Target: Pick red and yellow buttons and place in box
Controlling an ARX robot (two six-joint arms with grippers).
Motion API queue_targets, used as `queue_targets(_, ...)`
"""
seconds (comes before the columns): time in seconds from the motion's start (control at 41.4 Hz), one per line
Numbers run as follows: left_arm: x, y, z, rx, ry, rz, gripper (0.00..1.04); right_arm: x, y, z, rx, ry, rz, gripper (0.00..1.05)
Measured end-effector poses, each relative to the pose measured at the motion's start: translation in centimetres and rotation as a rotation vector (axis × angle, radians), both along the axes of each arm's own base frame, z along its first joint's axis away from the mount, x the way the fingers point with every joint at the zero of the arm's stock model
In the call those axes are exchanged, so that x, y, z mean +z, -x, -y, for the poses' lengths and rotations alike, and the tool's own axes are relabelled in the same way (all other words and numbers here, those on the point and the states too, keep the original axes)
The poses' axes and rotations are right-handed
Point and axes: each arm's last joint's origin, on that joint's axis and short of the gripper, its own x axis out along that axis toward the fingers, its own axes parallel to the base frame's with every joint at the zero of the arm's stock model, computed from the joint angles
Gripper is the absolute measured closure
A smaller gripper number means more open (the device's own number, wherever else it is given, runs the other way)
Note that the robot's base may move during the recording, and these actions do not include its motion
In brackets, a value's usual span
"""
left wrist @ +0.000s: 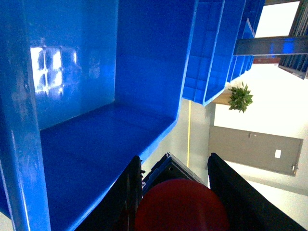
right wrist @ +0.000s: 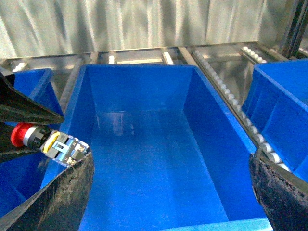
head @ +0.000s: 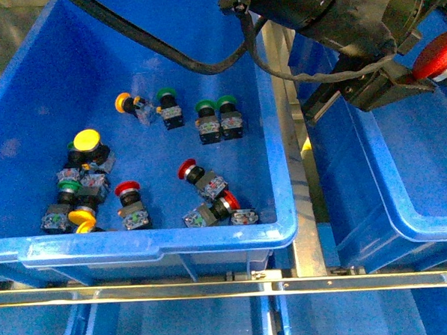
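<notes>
Left claw (left wrist: 178, 192) is clamped on a red button (left wrist: 180, 209), the cap wedged between its two black fingers (left wrist: 240, 197). It holds the button above the box (right wrist: 211, 120), close to one long rim. Right claw (right wrist: 171, 166) hangs over the same box with its fingers spread wide, gripping nothing. Other red and yellow buttons (head: 86, 139) lie among green-capped ones (head: 205, 107) in the neighbouring bin (head: 137, 243), well apart from the left claw.
</notes>
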Motion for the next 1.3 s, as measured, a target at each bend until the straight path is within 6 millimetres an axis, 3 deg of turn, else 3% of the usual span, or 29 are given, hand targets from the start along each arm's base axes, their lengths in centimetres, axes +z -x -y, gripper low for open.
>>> queue_targets(0.097, -0.6, 0.3, 0.0, -0.003, -0.008, -0.013, 0.71, 0.1, -0.8, -0.3, -0.337, 0.012, -0.364, 0.07)
queue_targets(0.169, -0.8, 0.4, 0.0, -0.004, -0.009, -0.017, 0.71, 0.6, -2.8, -0.8, -0.450, 0.124, -0.465, 0.07)
queue_targets(0.362, -1.2, 0.6, -0.1, -0.002, -0.011, -0.025, 0.71, 0.9, -8.4, -3.0, -0.208, 0.309, -0.590, 0.07)
queue_targets(0.507, -1.1, 0.4, -0.3, 0.005, -0.006, -0.026, 0.71, 0.8, -10.0, -3.7, -0.079, 0.376, -0.632, 0.07)
queue_targets(0.894, -0.9, 0.0, -0.6, 0.022, 0.014, -0.021, 0.71, 2.4, -11.2, -6.0, 0.190, 0.567, -0.706, 0.07)
queue_targets(1.305, -1.3, 0.2, -0.7, 0.021, 0.016, -0.031, 0.71, 3.8, -12.3, -7.3, 0.317, 0.703, -0.698, 0.07)
